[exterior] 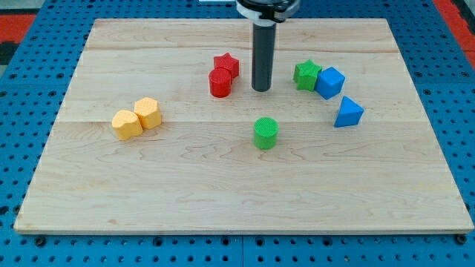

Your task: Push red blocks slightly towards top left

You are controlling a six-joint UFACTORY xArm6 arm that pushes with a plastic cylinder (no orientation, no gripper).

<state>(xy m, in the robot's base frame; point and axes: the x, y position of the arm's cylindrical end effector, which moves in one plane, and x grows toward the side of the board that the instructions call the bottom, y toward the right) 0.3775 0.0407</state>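
Two red blocks sit together above the board's middle: a red star point(227, 64) and, touching it just below, a red cylinder point(220, 83). My tip point(260, 90) stands on the board to the right of the red cylinder, a short gap away, not touching either red block. The rod rises straight up to the view's top.
A green cylinder point(266, 133) lies below my tip. A green star point(306, 75), a blue cube point(329, 82) and a blue triangular block point(347, 113) cluster at the right. Two yellow blocks point(128, 124) point(148, 113) touch at the left. The wooden board point(237, 208) ends on blue pegboard.
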